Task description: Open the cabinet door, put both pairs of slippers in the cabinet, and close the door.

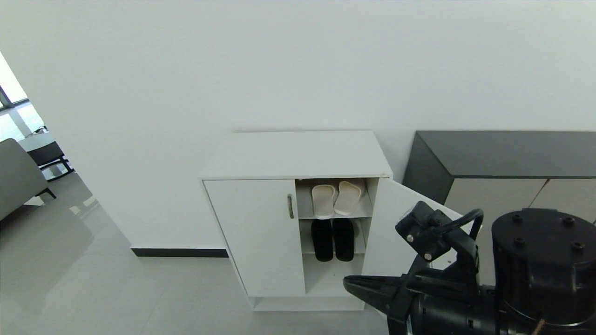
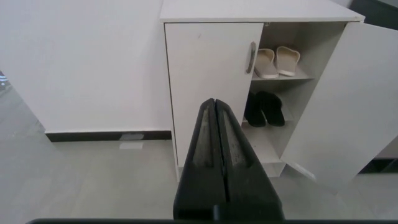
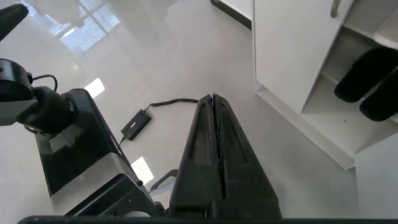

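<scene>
White slippers (image 1: 337, 197) sit on the cabinet (image 1: 298, 153) upper shelf, black slippers (image 1: 332, 238) on the shelf below. The right door (image 1: 391, 232) stands open, not yet closed. Left gripper (image 2: 214, 102) and right gripper (image 3: 213, 98) have jaws pressed together, empty.

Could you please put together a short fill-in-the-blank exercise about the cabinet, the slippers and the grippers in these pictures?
1. The cream slippers lie on the ___ shelf of the cabinet.
2. The black slippers lie on the shelf directly ___ the cream pair.
3. The cabinet's right door stands ___.
4. The left gripper is ___, with nothing between its fingers.

Missing words: top; below; open; shut.
</scene>
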Controlling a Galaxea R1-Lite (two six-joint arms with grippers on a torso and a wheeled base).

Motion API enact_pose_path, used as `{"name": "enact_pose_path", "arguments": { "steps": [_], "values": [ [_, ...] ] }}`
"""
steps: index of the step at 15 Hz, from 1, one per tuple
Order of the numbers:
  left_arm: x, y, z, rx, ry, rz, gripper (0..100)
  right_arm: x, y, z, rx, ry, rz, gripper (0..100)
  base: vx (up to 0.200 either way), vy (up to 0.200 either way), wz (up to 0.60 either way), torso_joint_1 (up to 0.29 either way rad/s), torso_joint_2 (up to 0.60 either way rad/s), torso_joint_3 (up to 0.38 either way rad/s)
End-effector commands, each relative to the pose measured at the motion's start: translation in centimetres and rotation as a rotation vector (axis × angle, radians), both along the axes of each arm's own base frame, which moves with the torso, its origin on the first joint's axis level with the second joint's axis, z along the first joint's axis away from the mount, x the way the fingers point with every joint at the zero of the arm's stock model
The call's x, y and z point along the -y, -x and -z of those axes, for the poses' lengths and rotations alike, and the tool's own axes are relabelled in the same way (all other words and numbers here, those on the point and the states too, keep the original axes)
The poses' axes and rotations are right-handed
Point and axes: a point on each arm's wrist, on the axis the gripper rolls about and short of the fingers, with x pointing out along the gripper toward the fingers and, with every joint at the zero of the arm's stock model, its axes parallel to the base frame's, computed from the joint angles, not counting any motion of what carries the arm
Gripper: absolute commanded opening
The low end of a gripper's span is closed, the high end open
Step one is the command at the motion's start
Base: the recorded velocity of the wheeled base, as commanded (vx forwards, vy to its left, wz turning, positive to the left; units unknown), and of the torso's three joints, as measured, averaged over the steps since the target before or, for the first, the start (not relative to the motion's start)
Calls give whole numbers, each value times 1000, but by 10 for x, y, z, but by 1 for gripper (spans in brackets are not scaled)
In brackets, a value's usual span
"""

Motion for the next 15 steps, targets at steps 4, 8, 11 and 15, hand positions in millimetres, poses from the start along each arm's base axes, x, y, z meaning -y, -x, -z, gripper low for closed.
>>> {"name": "enact_pose_path", "arguments": {
  "steps": [4,8,11,15],
  "values": [
    [0,0,0,0,1,0,0,33,-55,4,48,61,219,0,0,0,0,0,0,0],
    [0,0,0,0,1,0,0,83,-118,13,24,94,434,0,0,0,0,0,0,0],
    [0,0,0,0,1,0,0,116,-154,20,6,101,569,0,0,0,0,0,0,0],
    [0,0,0,0,1,0,0,149,-181,20,6,84,658,0,0,0,0,0,0,0]
  ]
}}
